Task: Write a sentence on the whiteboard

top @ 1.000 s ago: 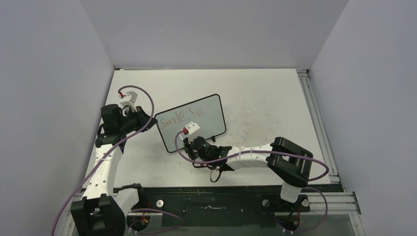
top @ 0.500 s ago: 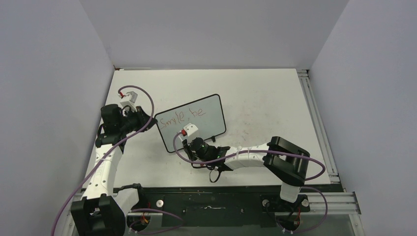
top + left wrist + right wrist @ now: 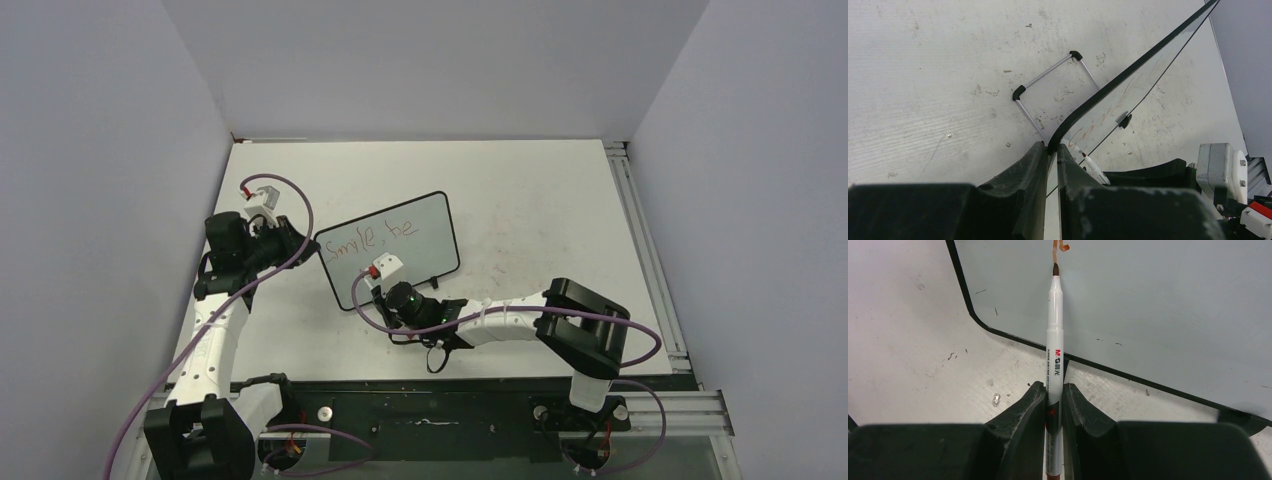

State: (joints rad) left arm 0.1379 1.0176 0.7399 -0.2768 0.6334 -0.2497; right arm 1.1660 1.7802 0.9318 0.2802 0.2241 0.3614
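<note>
The whiteboard [image 3: 420, 235] stands tilted mid-table, black-framed. Red lettering of the sentence [image 3: 372, 236] reads "Smile, be" along its top. My left gripper [image 3: 312, 247] is shut on the board's left corner; in the left wrist view the frame [image 3: 1128, 75] runs away from the pinching jaws [image 3: 1053, 147]. My right gripper [image 3: 385, 287] is at the board's lower left, shut on a white marker [image 3: 1054, 330]. The marker's tip touches the board [image 3: 1158, 305] just under a small red stroke [image 3: 1060, 247]. The marker [image 3: 1094, 168] also shows in the left wrist view.
A wire stand [image 3: 1048, 75] with black corners props the board from behind, and a black foot [image 3: 1124, 120] sits under its lower edge. An aluminium rail [image 3: 650, 260] runs along the table's right side. Pale walls close in the left, right and back.
My right gripper with the marker has slid down and a little left on the board. The left gripper and the board have not moved.
</note>
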